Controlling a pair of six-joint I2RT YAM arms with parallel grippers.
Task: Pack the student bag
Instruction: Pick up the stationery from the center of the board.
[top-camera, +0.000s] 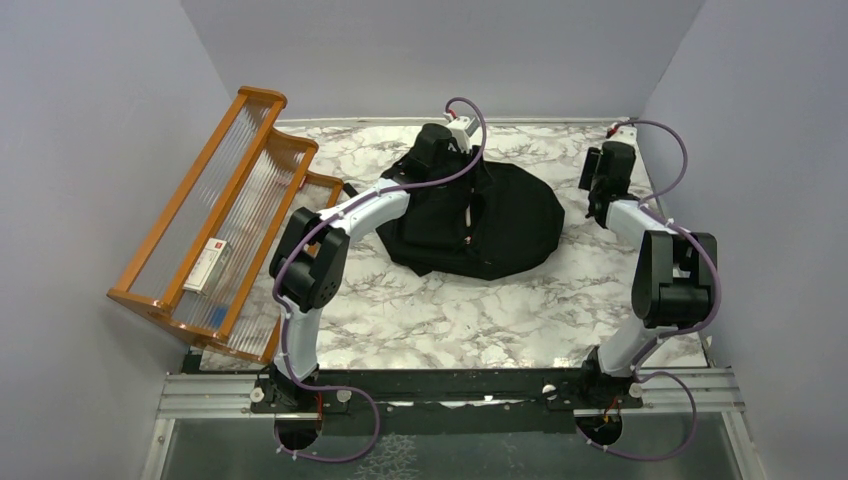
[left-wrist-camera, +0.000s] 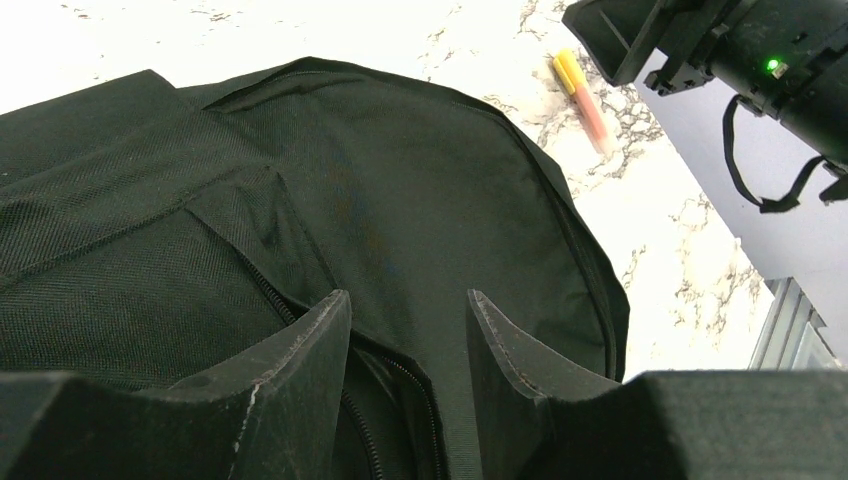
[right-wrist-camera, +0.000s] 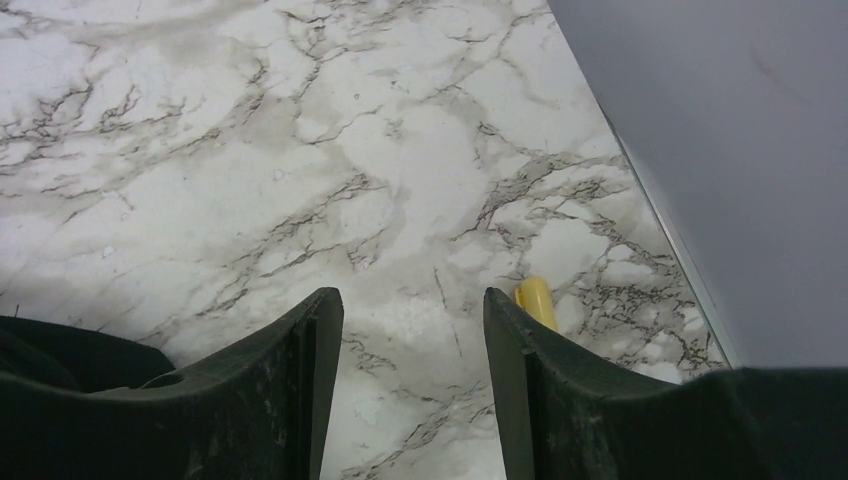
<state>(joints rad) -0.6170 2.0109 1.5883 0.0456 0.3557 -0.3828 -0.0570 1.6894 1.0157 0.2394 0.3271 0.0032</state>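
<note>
Now both gape: left gripper (left-wrist-camera: 408, 297) over the student bag (left-wrist-camera: 400, 190), right gripper (right-wrist-camera: 411, 293) at its three o'clock

Student bag (left-wrist-camera: 400, 190), black fabric, fills most of frame, lying on marble table (left-wrist-camera: 680, 230). Left gripper (left-wrist-camera: 408, 298) at bottom edge, jaws apart, nothing clamped between them; bag's zip (left-wrist-camera: 365, 430) runs through the gap. Can't tell if the fingers (left-wrist-camera: 300, 360) touch the fabric. Yellow-and-pink pen (left-wrist-camera: 585, 100) lies on table just beyond the bag's edge. Right arm (left-wrist-camera: 760, 50) top right, green light (left-wrist-camera: 772, 66) lit.
</note>
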